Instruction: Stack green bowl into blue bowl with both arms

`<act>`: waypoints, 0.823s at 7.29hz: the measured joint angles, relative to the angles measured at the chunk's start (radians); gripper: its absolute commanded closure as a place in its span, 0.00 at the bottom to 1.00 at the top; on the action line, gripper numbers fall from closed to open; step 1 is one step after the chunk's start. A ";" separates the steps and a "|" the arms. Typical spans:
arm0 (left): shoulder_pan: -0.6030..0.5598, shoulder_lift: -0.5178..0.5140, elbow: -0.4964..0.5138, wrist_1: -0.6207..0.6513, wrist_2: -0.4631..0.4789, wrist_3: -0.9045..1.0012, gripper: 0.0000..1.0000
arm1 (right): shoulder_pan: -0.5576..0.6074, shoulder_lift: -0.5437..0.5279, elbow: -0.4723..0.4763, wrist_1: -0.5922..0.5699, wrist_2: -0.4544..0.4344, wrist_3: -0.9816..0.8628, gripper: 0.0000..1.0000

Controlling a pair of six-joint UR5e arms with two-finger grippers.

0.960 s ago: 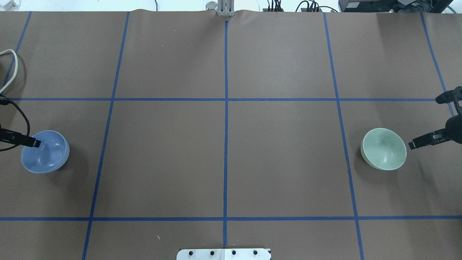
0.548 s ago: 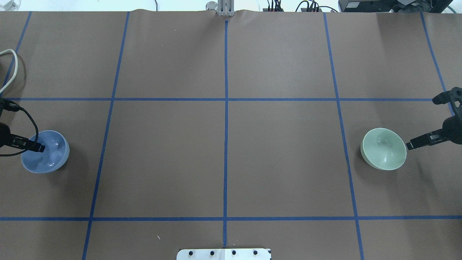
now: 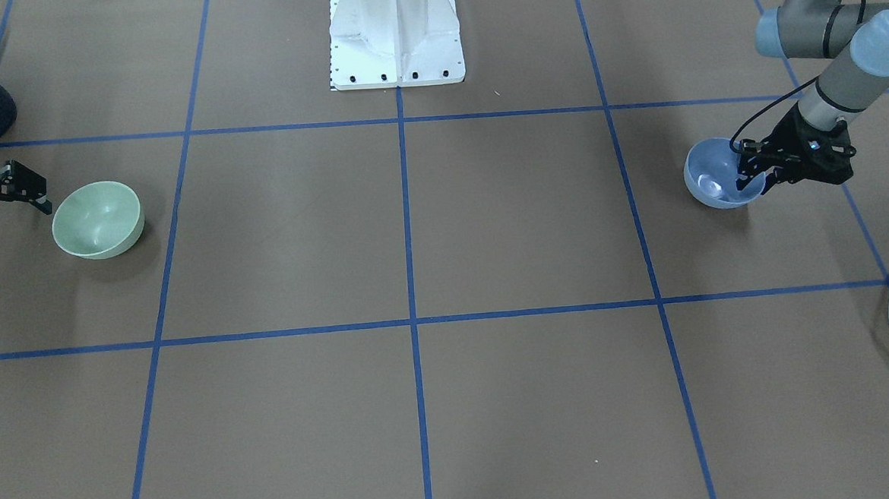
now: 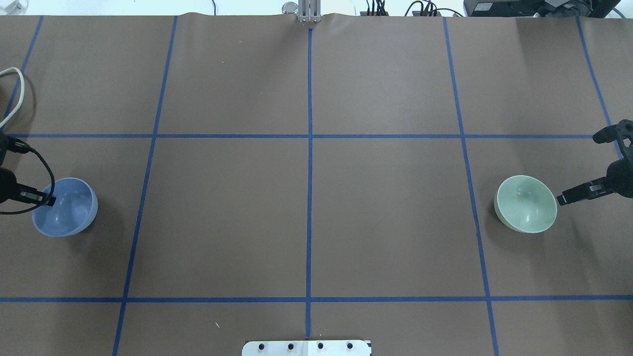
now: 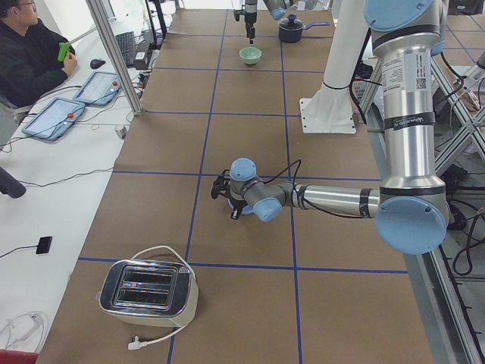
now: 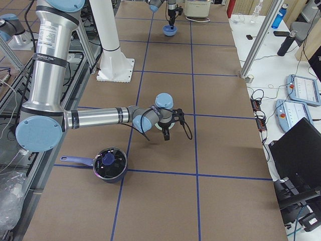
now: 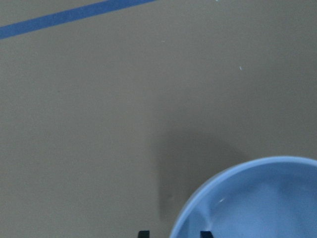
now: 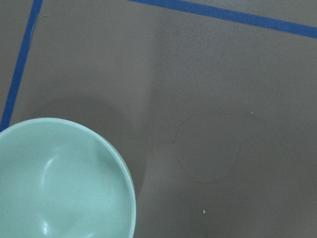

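Toaster (image 5: 148, 292) nearest, seen from the robot's left end of the bench (image 4: 222, 212). Beyond it, blue bowl (image 4: 69, 213) upright on the bench. Left gripper (image 3: 754, 181) at the bowl's outer rim, jaws apart, one finger inside the bowl, the other outside. White pedestal (image 3: 395, 31) mid-bench, at the robot's edge. Farther on, green bowl (image 4: 525, 203) upright, well apart from the blue bowl. Right gripper (image 4: 578, 169) just beside its rim, jaws wide apart, bowl outside them.
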 measured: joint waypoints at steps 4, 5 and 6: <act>-0.002 -0.002 -0.032 0.003 -0.030 -0.002 1.00 | -0.003 0.001 0.000 0.000 0.002 0.004 0.00; -0.004 -0.004 -0.061 0.010 -0.068 -0.007 1.00 | -0.010 0.002 -0.002 0.000 0.002 0.011 0.00; -0.005 -0.016 -0.095 0.041 -0.098 -0.014 1.00 | -0.023 0.009 -0.010 0.000 0.001 0.018 0.01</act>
